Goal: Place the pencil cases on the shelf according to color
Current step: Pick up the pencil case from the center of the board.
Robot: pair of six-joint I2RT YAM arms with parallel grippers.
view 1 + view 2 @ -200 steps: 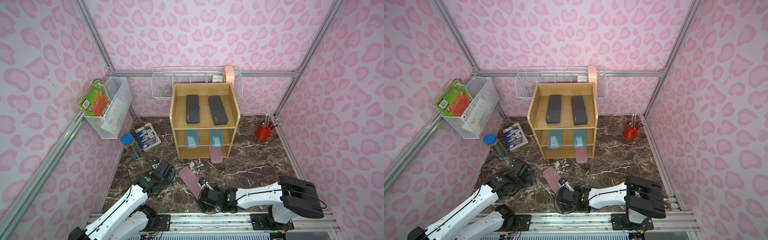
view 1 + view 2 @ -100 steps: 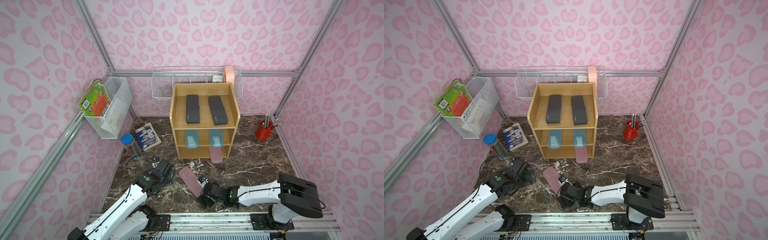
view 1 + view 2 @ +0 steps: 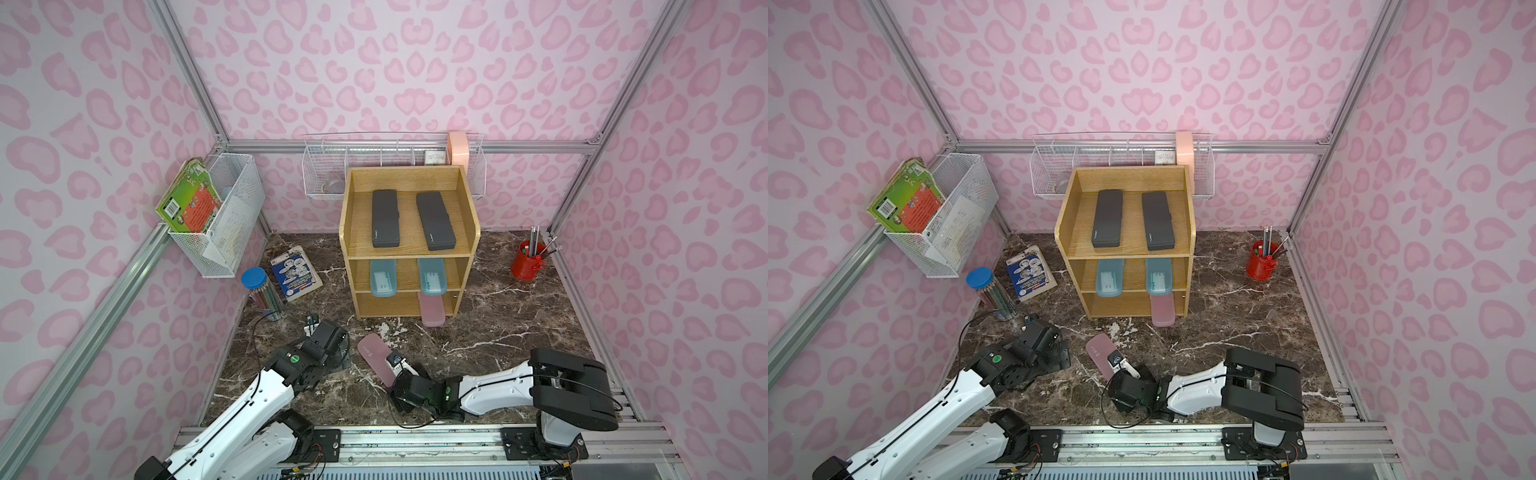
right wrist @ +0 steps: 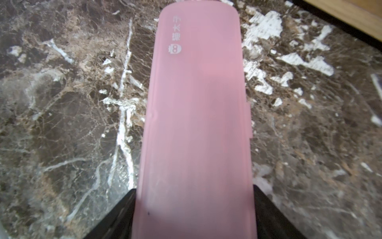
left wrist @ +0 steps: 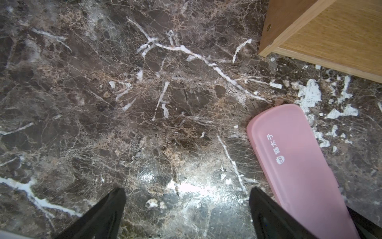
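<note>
The right arm (image 3: 494,384) was observed extended low, with the right gripper (image 4: 193,188) closed against both long edges of the pink pencil case (image 4: 196,103). The left arm (image 3: 249,407) was seen bent, with the left gripper (image 5: 186,189) pointed downward, jaws spread wide.

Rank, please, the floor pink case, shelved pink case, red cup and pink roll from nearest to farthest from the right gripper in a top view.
1. The floor pink case, in the right gripper.
2. The shelved pink case, bottom of the shelf.
3. The red cup, far right corner.
4. The pink roll, back wall.
</note>
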